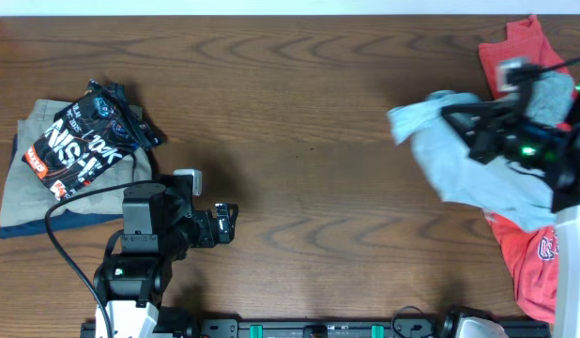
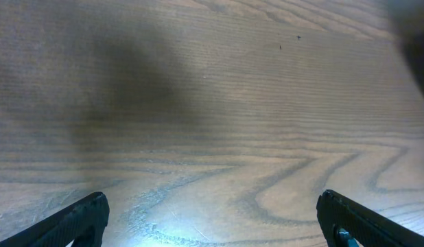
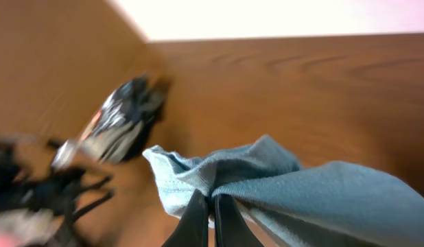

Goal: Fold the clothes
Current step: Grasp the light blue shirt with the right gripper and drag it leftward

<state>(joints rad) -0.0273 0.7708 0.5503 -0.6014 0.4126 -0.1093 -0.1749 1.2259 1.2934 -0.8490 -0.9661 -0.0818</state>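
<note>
The wooden table [image 1: 299, 103] spans the whole view. At its right side the pale blue-grey T-shirt [image 1: 459, 164] hangs bunched and lifted, draped partly over the red T-shirt [image 1: 532, 258] lying by the right edge. At the far left, the black printed plastic bag sits on a folded pile [image 1: 18, 211]. The right gripper [image 3: 212, 209] is pinched tight on a fold of the blue-grey cloth. The left gripper [image 2: 212, 223] hovers over bare wood, jaws spread wide, holding nothing.

A black printed plastic bag lay crumpled on a folded pile [image 1: 27, 202] at the left of the wooden table [image 1: 299, 113]. A red T-shirt [image 1: 525, 274] sprawled along the right edge.
</note>
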